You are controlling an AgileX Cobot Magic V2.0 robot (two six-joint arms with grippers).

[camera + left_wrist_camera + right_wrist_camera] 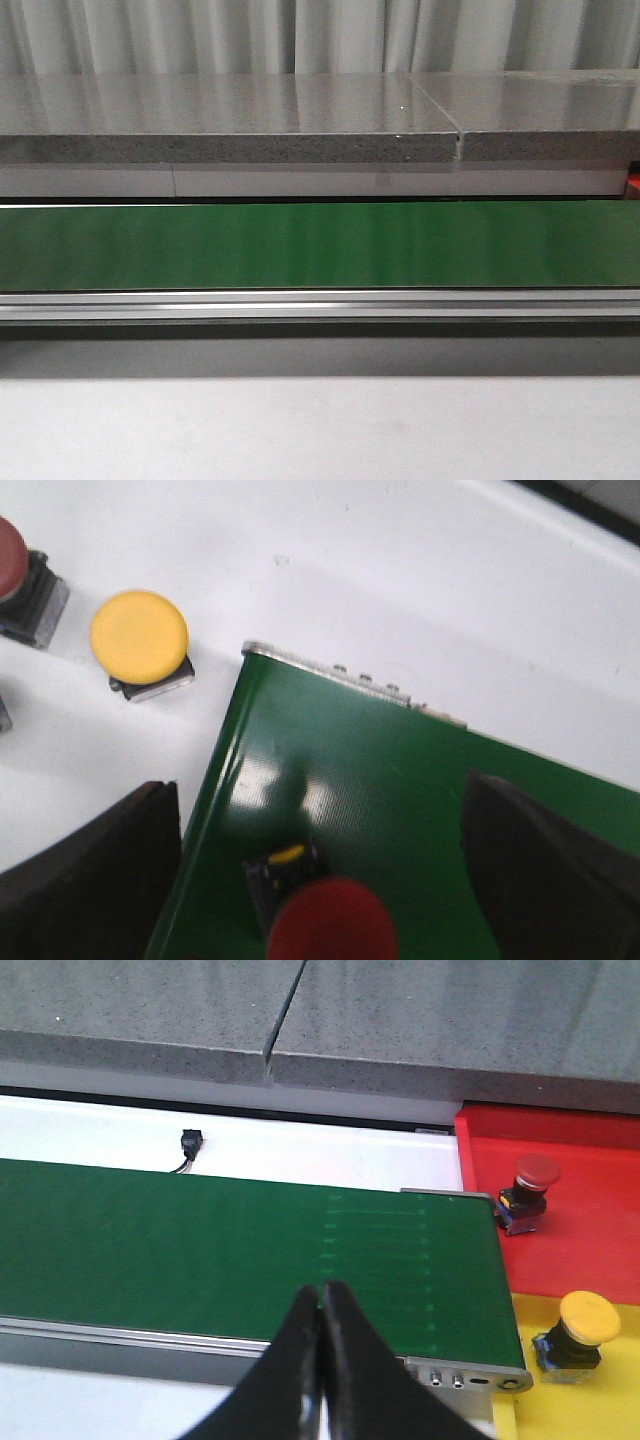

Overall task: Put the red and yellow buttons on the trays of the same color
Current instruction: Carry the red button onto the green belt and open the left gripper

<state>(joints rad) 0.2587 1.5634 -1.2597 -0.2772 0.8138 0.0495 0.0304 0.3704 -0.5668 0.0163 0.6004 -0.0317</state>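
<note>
Three red buttons (330, 920), two yellow (139, 635).

- You are looking at a green conveyor belt (320, 245) showing a smooth, slightly glossy skin, with soft light patches lying on it.
- Its aluminium side rail (320, 305) is gleaming like brushed metal.
- The grey stone-like slab (230, 125) behind it is showing a polished, reflective top and a speckled, rougher edge.
- The white table (400, 570) is looking smooth and matt.
- The red tray (580, 1175) and yellow tray (580, 1400) are appearing as smooth plastic.
- The yellow button (139, 635) is wearing a matt plastic cap; the red button (330, 920) is looking alike.
- The black fingers (95, 870) are looking like dull, matt plastic or rubber.
</note>
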